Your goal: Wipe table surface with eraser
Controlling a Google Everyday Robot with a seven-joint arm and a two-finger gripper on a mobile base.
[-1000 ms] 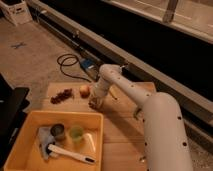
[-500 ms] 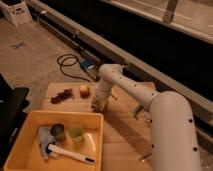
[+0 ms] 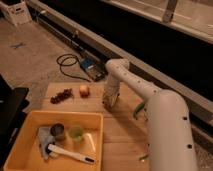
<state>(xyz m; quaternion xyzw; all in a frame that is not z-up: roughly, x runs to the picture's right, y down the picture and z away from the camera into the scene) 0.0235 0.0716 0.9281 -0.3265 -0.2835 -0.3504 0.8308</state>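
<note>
The table surface [image 3: 120, 135] is a light tan plank top. My gripper [image 3: 109, 103] hangs from the white arm [image 3: 131, 82] and points straight down, its tip at or just above the wood in the middle of the table, to the right of a small round fruit [image 3: 85, 91]. I cannot make out the eraser; if it is at the gripper tip, the wrist hides it.
A dark reddish lumpy cluster [image 3: 61, 96] lies left of the fruit. A yellow bin [image 3: 30, 116] at the front left holds a blue pad [image 3: 45, 137], two small cups and a pale stick. A green object [image 3: 139, 107] lies behind the arm. Cables lie on the floor beyond.
The gripper has slid a little to the right and toward the front over the table. The fruit, the cluster and the bin have not moved.
</note>
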